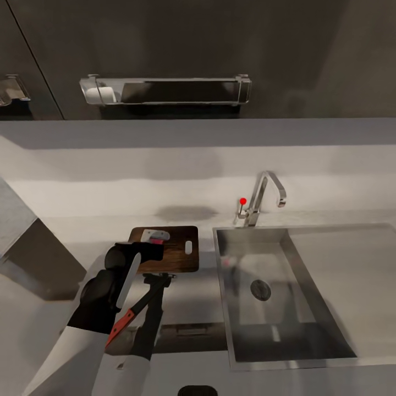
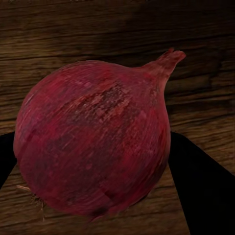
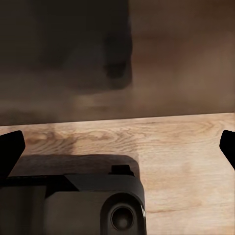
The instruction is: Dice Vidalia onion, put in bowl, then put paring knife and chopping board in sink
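**Onion on the board, left fingers around it**

I have the left gripper [image 2: 93, 161] down over the chopping board [image 1: 176, 258], which lies on the counter [image 1: 66, 308] just beside the sink's [image 1: 286, 297] left rim. Through the left wrist camera the Vidalia onion [image 2: 93, 137] rests on the wood grain, stem tip pointing away, with a dark finger on either side of it. The fingers [image 2: 200, 186] flank it closely, but I cannot tell whether they press it or stand just off it. My guess is that the onion sits there because the board is where dicing happens.

From the head camera the left arm covers the board's near-left corner, so the onion shows as a small pinkish patch [image 1: 159, 236] beyond the wrist. The basin looks empty down to its round drain [image 1: 260, 290], under the chrome tap [image 1: 267, 195] with its red knob [image 1: 242, 201].

The right gripper's fingers [image 3: 10, 149] stand wide apart with nothing between them, over pale wood floor and a dark part of the robot's own body. That picture is blurred higher up.
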Motion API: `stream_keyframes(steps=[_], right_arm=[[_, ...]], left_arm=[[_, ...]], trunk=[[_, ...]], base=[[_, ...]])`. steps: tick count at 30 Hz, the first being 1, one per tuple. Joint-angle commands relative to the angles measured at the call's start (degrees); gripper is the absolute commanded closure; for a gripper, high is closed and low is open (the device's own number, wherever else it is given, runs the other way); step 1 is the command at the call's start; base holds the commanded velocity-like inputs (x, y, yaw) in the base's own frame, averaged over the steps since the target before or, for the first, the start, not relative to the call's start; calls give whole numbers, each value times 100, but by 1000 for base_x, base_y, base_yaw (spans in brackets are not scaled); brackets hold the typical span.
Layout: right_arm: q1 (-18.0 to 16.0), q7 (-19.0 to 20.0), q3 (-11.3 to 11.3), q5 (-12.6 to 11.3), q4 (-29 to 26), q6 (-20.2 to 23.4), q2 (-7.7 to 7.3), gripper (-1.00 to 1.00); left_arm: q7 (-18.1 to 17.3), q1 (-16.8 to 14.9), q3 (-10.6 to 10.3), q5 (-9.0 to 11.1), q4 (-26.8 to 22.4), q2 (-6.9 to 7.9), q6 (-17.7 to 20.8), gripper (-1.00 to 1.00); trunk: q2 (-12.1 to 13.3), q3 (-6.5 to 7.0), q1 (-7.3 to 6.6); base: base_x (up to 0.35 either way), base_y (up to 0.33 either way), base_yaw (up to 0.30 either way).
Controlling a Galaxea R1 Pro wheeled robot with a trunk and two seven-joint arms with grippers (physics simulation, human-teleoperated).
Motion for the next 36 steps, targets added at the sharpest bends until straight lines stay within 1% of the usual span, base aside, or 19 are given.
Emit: stream_keyframes(steps=[1, 6, 11, 28, 36], right_arm=[[-5, -36, 49, -39, 2, -19, -2, -100], [-5, -36, 49, -39, 2, -19, -2, -100], [-5, -36, 49, -39, 2, -19, -2, -100], [-5, -36, 49, -39, 11, -19, -2, -100], [-5, -36, 49, -39, 11, -19, -2, -100]], left_arm=[[3, -3, 1, -21, 126, -2, 25, 100], [3, -4, 1, -21, 127, -4, 25, 100], [3, -2, 2, -27, 139, -1, 25, 100], [3, -2, 10, -29, 137, -4, 25, 100], [3, -3, 10, -29, 138, -1, 25, 100]], trunk=[[-8, -20, 4], [-8, -63, 4], [-8, -73, 4], [-8, 59, 4], [-8, 75, 4]], base=[[0, 0, 0], [0, 0, 0], [0, 0, 0], [0, 0, 0], [0, 0, 0]])
